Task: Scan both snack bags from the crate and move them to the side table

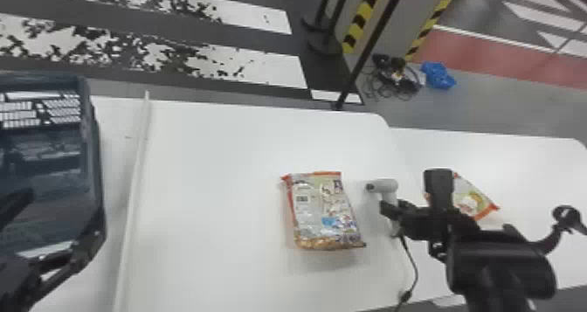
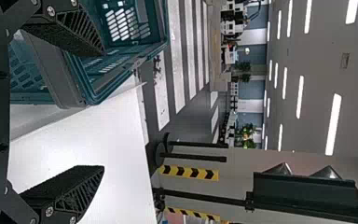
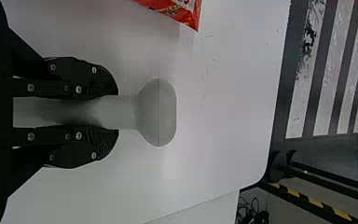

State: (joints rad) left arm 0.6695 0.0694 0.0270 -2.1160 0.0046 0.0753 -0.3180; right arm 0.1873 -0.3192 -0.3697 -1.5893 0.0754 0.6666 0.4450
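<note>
The right hand (image 1: 388,209) pinches the scanner (image 1: 386,185); one snack bag (image 1: 325,213) lies on the surface (image 1: 214,180) left of that hand, another (image 1: 474,199) on the side surface (image 1: 519,162) to its right. The left hand (image 1: 56,226) is spread near the crate (image 1: 52,158).

Glossy, crinkled plastic-film snack bag (image 1: 323,210), smooth matt plastic scanner (image 3: 158,112), shiny hard-plastic crate (image 1: 52,158), smooth table (image 1: 218,158)

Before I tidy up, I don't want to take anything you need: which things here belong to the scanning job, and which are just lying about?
For the job:
- scanner in the right gripper
- crate
- snack bag on the near table
- second bag on the side table

Apparently just about:
- cables and blue bundle on the floor
- black pole
</note>
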